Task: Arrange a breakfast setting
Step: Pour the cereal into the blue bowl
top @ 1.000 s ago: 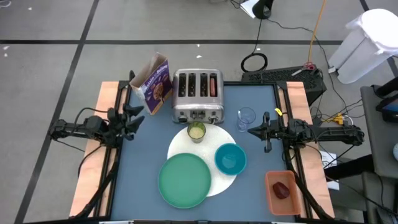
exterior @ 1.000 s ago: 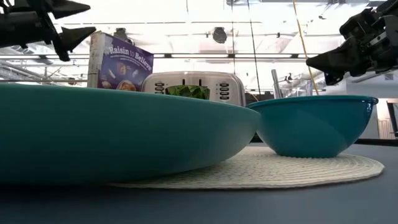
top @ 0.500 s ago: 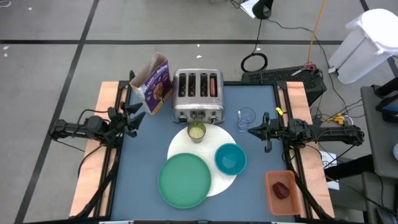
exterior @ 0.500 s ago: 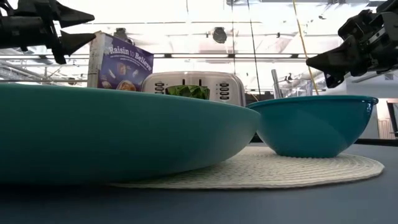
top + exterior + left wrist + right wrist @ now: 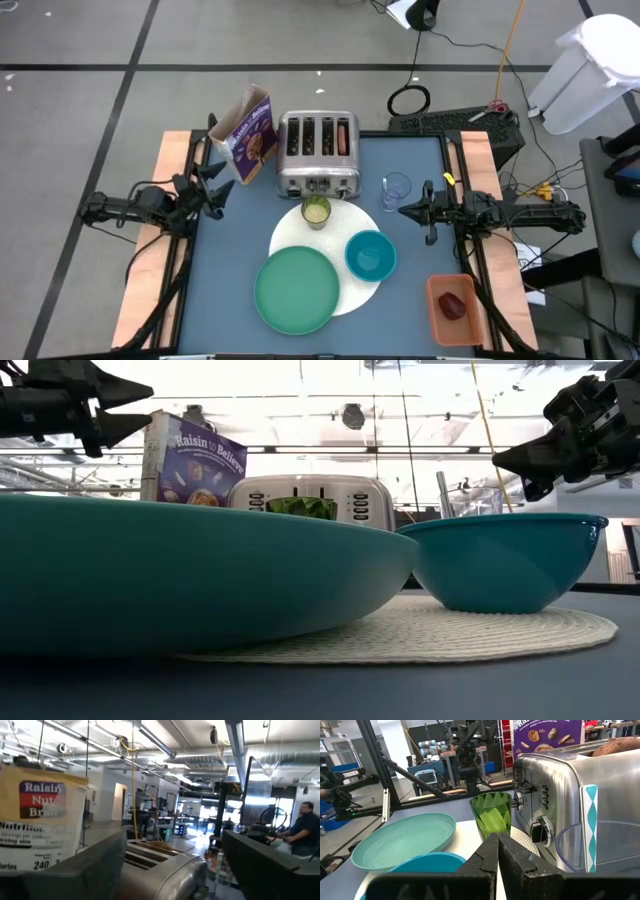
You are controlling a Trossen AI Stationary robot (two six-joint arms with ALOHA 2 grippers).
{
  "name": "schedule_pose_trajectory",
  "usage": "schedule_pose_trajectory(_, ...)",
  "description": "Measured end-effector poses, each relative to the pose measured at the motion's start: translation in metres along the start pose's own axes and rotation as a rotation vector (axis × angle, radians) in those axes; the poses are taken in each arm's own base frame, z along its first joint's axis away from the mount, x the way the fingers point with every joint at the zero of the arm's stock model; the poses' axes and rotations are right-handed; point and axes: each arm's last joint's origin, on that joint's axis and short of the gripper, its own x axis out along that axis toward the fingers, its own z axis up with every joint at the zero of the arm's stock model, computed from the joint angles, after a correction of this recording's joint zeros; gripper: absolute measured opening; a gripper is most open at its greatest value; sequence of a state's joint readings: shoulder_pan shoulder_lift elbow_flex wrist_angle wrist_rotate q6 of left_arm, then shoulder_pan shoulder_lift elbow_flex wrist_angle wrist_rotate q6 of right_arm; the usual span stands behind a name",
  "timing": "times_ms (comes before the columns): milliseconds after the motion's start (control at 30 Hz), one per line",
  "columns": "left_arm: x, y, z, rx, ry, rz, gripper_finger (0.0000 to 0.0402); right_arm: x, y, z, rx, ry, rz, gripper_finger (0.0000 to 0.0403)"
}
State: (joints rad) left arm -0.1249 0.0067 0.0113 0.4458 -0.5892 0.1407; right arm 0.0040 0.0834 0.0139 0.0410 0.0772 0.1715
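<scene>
Although the white disc point(image 5: 325, 262) already carries one green plate point(image 5: 296, 290), one teal bowl point(image 5: 370, 254) and one yellow-green cup point(image 5: 316, 211), the setting looks half done. One glass point(image 5: 396, 188) stands beside it and one red fruit point(image 5: 454, 305) waits apart; the pastry point(image 5: 616, 745) sits in the toaster point(image 5: 318, 154). Left pincer point(image 5: 218, 183) spread wide, right pincer point(image 5: 414, 210) closed, both empty.
</scene>
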Motion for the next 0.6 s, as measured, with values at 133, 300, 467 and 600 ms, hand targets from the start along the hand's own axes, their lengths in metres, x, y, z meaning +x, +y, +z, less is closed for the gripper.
schedule_pose_trajectory(133, 0.000, 0.000, 0.001, 0.011, -0.007, -0.001, 0.0389, 0.000, 0.000, 0.000, 0.000, 0.000, 0.000, 0.0006)
schedule_pose_trajectory(300, 0.000, 0.001, 0.004, 0.146, -0.037, 0.006, 0.0399, 0.000, 0.000, 0.000, 0.000, 0.000, 0.000, 0.0006)
schedule_pose_trajectory(467, -0.001, 0.004, 0.012, 0.238, -0.086, 0.092, 0.0399, 0.000, 0.000, 0.000, 0.000, 0.000, 0.000, 0.0006)
schedule_pose_trajectory(600, -0.001, 0.008, 0.014, 0.286, -0.067, 0.212, 0.0399, 0.000, 0.000, 0.000, 0.000, 0.000, 0.000, 0.0006)
